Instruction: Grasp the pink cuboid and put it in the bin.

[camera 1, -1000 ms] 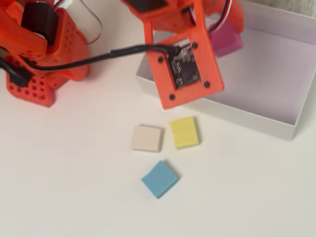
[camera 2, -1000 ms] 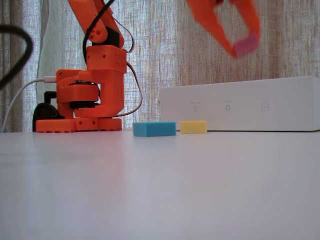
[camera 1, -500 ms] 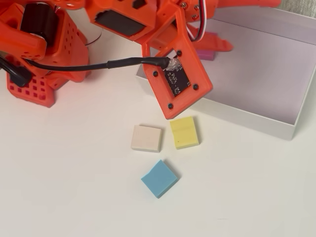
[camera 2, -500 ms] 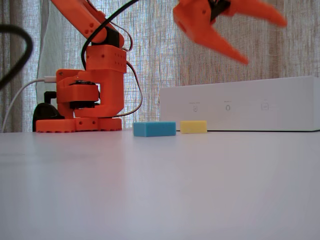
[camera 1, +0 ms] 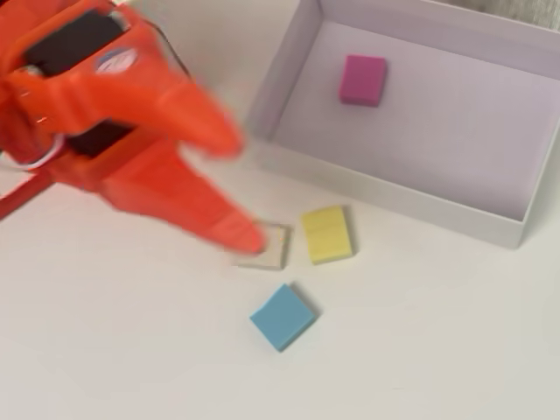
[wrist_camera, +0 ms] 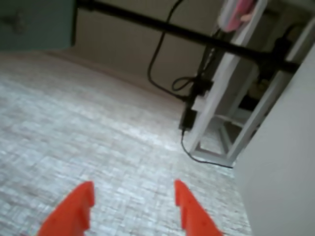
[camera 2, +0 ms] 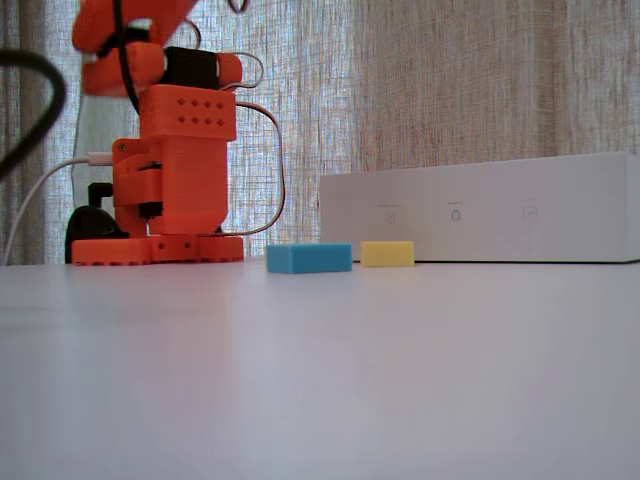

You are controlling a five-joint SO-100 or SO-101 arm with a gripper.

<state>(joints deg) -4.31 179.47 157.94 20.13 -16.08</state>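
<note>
The pink cuboid [camera 1: 362, 80] lies flat on the floor of the bin [camera 1: 395, 198], near its far left part in the overhead view. My gripper [camera 1: 243, 191] is open and blurred, high over the table to the left of the bin, with nothing between its fingers. In the wrist view the gripper [wrist_camera: 133, 184] shows two orange tips spread apart, looking out at a carpeted room floor. The fixed view shows only the bin's white side wall [camera 2: 480, 208]; the cuboid is hidden behind it and the gripper is out of frame.
A yellow block [camera 1: 326, 234] and a blue block [camera 1: 283, 316] lie on the table in front of the bin, seen also as the yellow block [camera 2: 387, 253] and blue block [camera 2: 309, 257]. A pale tan square [camera 1: 269, 249] sits beside the yellow one. The arm's base [camera 2: 175, 180] stands at the left.
A second ago the gripper held the pink cuboid above the bin; half a second ago it was open and bare. Now it has swung left out of the fixed view.
</note>
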